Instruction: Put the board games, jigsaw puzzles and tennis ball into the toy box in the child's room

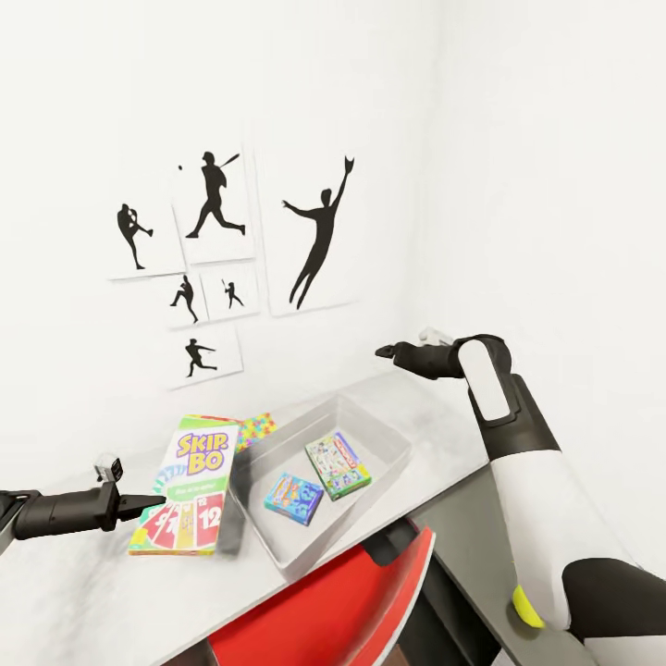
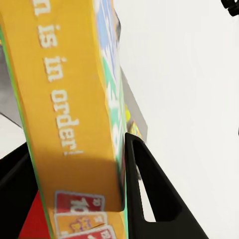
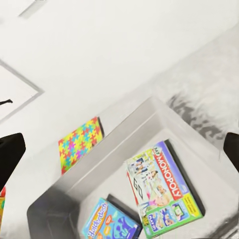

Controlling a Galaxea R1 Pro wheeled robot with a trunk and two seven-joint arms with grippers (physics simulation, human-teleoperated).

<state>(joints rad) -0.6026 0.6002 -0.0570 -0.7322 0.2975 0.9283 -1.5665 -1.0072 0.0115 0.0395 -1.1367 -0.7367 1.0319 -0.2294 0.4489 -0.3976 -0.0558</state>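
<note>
Clearly, left gripper (image 1: 155,504) jaws clamp the yellow-red-green Skip-Bo game box (image 1: 190,481) lower left, poised beside the see-through greyish bin (image 1: 388,442); right gripper (image 1: 388,351) jaws open and empty.

"SKIP BO" box (image 1: 188,486), "MONOPOLY" box (image 3: 163,186)

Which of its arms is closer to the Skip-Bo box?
Left. The left tool is shut on the Skip-Bo box, gripping its near edge beside the bin. The right tool hangs in the air past the bin's far side, apart from the box.
</note>
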